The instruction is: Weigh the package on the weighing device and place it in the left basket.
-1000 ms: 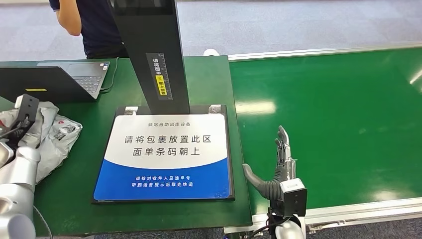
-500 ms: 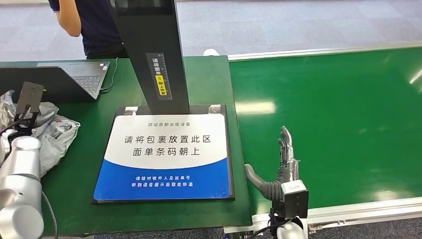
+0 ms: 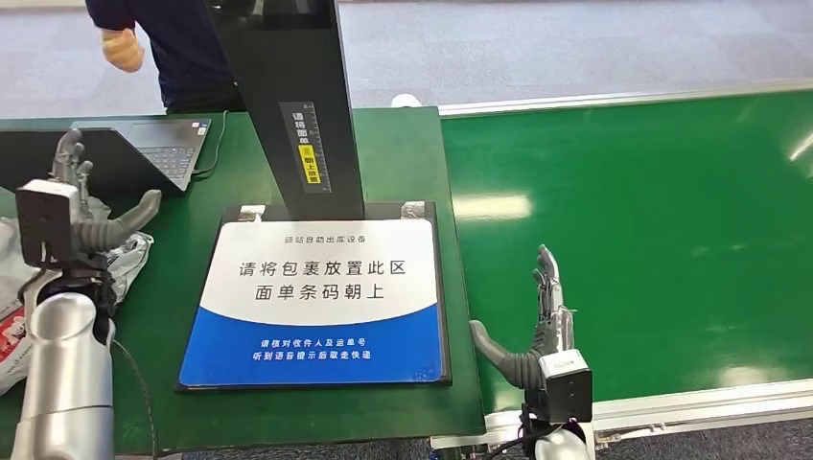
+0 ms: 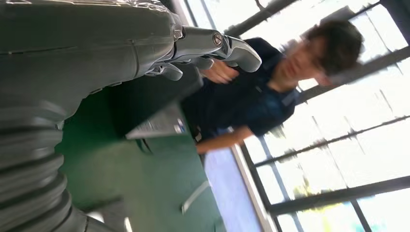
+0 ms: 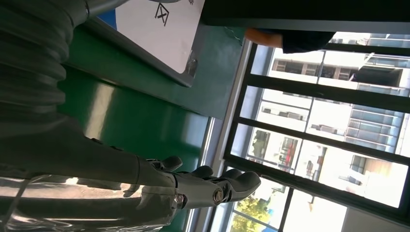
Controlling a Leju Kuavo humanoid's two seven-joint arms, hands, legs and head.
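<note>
Lifted off the package (image 3: 24, 316), left hand (image 3: 81, 206) now hovers spread and empty.
Right hand (image 3: 537, 321) idles spread at five o'clock; the unweighed package could be forgotten.

Silver arms, grey ribbed hand (image 3: 525, 337) covers

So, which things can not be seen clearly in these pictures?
- Crumpled grey plastic package: head view, mostly hidden behind the raised left hand and silver arm, and cut by the picture edge.
- Left basket: lies outside the frames.
- Small lower print on the blue-and-white weighing plate: too small to read.
- Person: blurred in left wrist view.
</note>
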